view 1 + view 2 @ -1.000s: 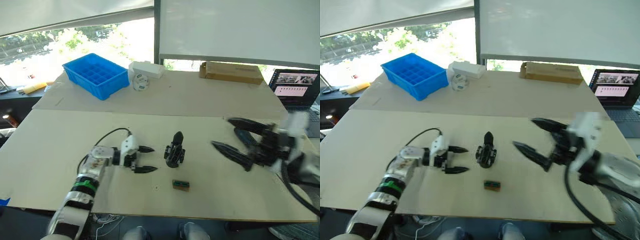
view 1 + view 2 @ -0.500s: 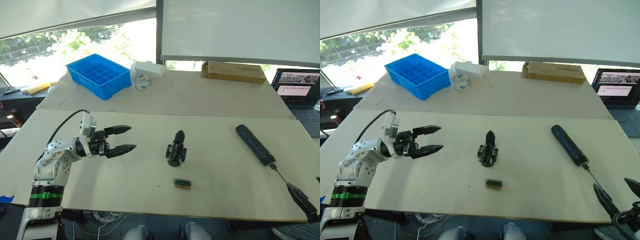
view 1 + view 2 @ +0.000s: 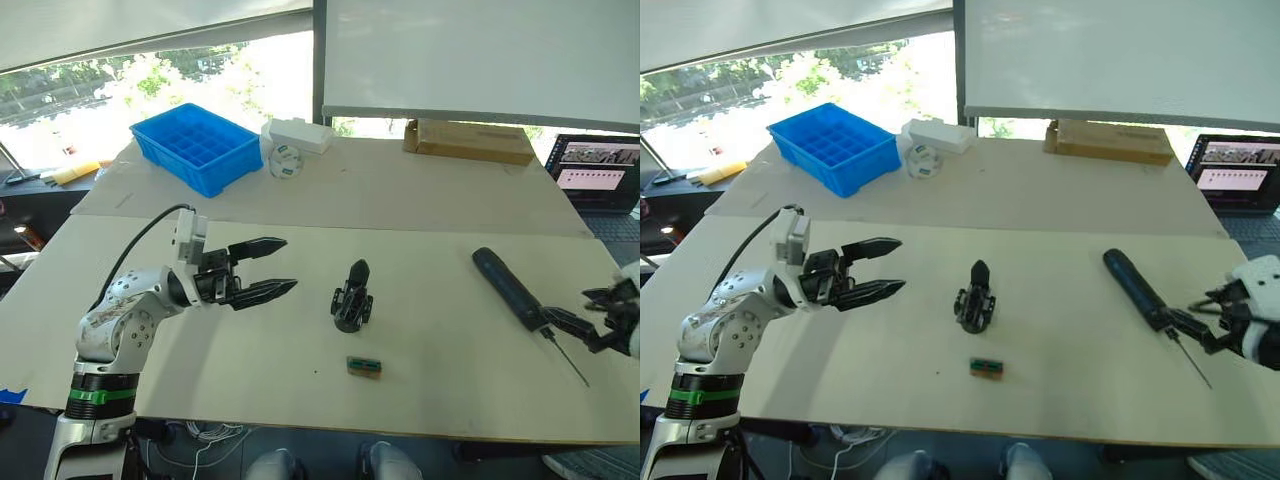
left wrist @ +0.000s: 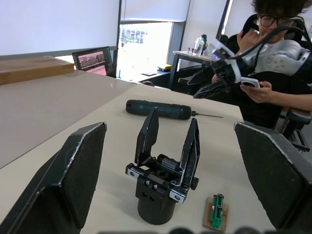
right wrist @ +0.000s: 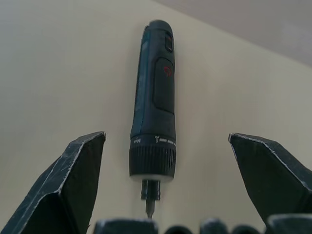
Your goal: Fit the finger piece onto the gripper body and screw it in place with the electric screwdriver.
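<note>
The gripper body point(image 3: 352, 298) stands upright mid-table on its round base. In the left wrist view two tapered black fingers rise side by side from the gripper body point(image 4: 163, 170); I cannot tell whether one is the finger piece. The electric screwdriver point(image 3: 508, 288) lies flat on the table to the right, its thin bit toward the near right. My left gripper point(image 3: 288, 263) is open, pointing at the body from its left with a gap between them. My right gripper point(image 3: 1200, 312) is open at the screwdriver's point(image 5: 155, 105) bit end, holding nothing.
A small green circuit board point(image 3: 363, 367) lies in front of the body. A blue bin point(image 3: 195, 148), a white box point(image 3: 298, 135) and a cardboard box point(image 3: 465, 142) sit at the back. A laptop point(image 3: 595, 172) is at the right. A seated person point(image 4: 273, 58) holds a phone.
My left gripper swung away to the left, then came back right toward the body. My right gripper dropped to the near right edge, then rose to the bit end of the screwdriver, which now lies on the table.
</note>
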Controlling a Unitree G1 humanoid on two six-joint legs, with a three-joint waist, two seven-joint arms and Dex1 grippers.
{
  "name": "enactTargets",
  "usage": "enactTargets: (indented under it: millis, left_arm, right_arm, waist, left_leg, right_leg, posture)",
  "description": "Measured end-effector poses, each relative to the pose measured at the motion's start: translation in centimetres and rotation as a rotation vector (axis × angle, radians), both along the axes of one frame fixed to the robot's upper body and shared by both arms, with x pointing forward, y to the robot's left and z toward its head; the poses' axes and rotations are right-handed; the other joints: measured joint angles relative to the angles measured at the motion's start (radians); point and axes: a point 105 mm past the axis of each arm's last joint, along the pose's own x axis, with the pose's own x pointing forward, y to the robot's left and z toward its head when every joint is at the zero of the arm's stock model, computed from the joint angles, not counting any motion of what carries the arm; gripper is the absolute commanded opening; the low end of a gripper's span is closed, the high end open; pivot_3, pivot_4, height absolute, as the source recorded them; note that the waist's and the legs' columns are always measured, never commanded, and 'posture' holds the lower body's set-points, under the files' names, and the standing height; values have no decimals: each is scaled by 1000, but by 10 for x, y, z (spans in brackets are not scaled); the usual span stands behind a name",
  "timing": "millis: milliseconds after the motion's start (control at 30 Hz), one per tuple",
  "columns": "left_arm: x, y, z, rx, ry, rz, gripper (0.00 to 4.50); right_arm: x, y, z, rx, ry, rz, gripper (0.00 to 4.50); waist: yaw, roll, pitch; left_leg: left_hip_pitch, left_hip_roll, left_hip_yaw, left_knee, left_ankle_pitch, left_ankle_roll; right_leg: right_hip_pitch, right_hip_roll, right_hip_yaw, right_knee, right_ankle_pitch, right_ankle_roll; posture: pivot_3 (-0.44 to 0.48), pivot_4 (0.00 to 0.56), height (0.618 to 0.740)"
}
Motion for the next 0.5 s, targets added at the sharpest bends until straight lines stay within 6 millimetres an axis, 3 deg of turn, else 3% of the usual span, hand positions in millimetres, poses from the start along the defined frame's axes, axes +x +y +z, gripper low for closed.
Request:
enactTargets:
  millis: [167, 500]
  left_arm:
    - [0, -5, -2, 5, 7, -16, 4427]
    - [-12, -12, -8, 54, 28, -153, 4427]
  right_arm:
    - [6, 3, -39, 26, 166, 34, 4500]
    - [35, -2, -49, 5, 127, 35, 4500]
  waist:
    - [-3, 0, 0]
    - [-13, 0, 1]
  left_leg:
    - [-1, -1, 0, 0, 0, 0]
    - [5, 0, 3, 0, 2, -3]
  right_leg:
    - [0, 0, 0, 0, -1, 3]
    - [2, 0, 2, 4, -6, 10]
  posture:
    - [0, 150, 740]
    - [0, 150, 740]
